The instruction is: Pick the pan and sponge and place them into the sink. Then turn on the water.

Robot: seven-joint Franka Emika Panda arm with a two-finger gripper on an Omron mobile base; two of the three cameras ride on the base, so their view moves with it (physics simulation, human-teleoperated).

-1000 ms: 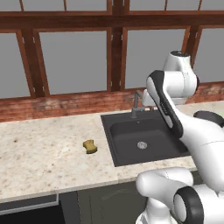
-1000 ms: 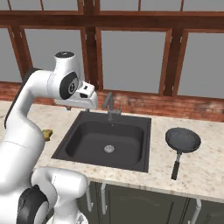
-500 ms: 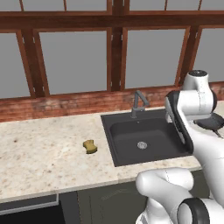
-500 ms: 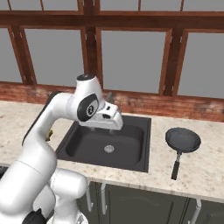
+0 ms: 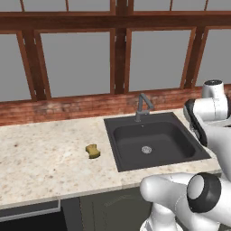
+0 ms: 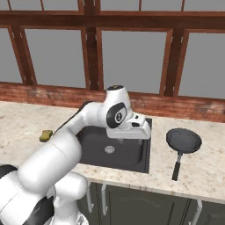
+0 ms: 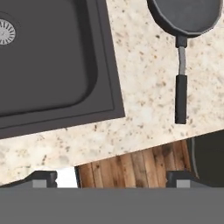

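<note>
Hand: our hand (image 7: 111, 177) hangs over the desk's front edge, its two finger tips set wide apart with nothing between them; wooden floor shows past the edge.
Desk (image 6: 206, 171): speckled stone with open room on both sides of the sink.
Pan (image 6: 183, 141): it sits on the desk right of the sink, apart from the sink's rim, handle pointing toward the front edge.
Sink (image 5: 135, 155): dark basin holding only its round drain.
Sponge (image 5: 93, 150): on the desk left of the sink, near its rim, with bare stone all round.
Faucet (image 5: 142, 106): at the back rim; our arm covers it from the right base view.
Views: the left base view lacks the pan.
</note>
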